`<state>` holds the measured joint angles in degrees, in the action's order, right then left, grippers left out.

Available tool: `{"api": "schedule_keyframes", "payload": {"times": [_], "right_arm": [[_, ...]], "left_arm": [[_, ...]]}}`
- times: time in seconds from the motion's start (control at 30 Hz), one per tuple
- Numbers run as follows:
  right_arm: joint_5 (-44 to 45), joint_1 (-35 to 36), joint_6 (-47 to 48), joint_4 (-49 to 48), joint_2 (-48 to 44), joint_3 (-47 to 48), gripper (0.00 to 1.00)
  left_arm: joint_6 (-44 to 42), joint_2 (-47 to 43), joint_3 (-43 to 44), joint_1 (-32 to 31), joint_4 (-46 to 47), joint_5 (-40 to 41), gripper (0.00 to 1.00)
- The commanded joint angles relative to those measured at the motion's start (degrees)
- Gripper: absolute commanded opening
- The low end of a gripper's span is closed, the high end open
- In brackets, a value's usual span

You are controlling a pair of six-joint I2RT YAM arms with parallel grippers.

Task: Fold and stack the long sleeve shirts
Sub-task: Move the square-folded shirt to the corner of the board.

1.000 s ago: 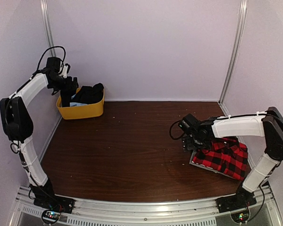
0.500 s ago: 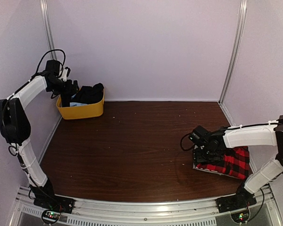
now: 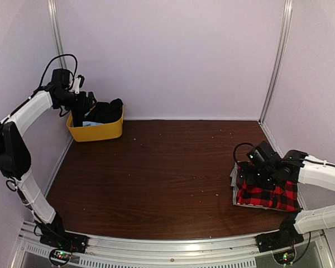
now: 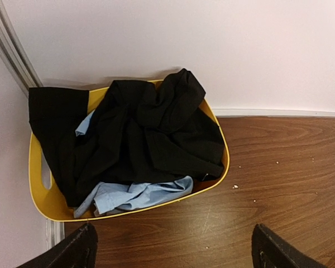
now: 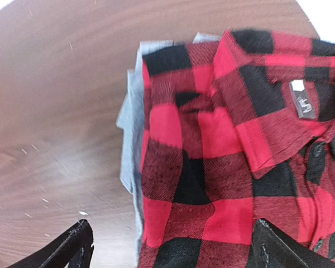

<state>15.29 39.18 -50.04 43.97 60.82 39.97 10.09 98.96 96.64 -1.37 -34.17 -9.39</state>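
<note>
The top external camera sits high behind the arm bases and looks down over the whole table. The left wrist camera looks past the left gripper onto the yellow bin just ahead of its fingertips, fairly near. The right wrist camera, closer still, looks past the right gripper onto the plaid shirt. The overhead view shares both spots.

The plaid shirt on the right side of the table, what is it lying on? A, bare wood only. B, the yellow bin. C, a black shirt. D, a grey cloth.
D: in the right wrist view, a grey cloth sticks out from under the plaid shirt along its left edge.
</note>
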Motion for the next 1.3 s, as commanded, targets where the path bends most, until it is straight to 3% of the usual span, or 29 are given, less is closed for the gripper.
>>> {"api": "schedule_keyframes", "payload": {"times": [0.0, 0.23, 0.4, 0.6, 1.1, 1.27], "right_arm": [[3.3, -4.3, -2.7, 2.7, -5.3, 0.8, 1.0], [-1.0, -19.1, 3.9, -3.6, -2.6, -2.9, 1.0], [-0.5, -24.4, 5.3, -7.0, -1.5, -3.9, 1.0], [-6.9, -30.1, 7.5, -17.1, 3.8, -8.5, 1.0], [-6.8, -33.4, 22.6, -26.6, 28.6, 3.9, 1.0], [-1.2, -33.9, 28.4, -24.6, 36.4, 12.9, 1.0]], "left_arm": [[0.9, -1.1, -0.8, -0.7, 3.1, -1.6, 0.98], [1.2, -0.7, -0.8, -0.8, 3.1, -2.7, 0.97], [1.5, -0.7, -0.9, -0.9, 3.1, -3.4, 0.98], [2.0, -0.2, -1.5, -0.9, 3.9, -4.8, 0.98], [1.4, 0.2, -2.7, -0.9, 4.1, -3.8, 0.98], [0.9, 0.7, -3.0, -0.9, 4.1, -2.2, 0.98]]}}
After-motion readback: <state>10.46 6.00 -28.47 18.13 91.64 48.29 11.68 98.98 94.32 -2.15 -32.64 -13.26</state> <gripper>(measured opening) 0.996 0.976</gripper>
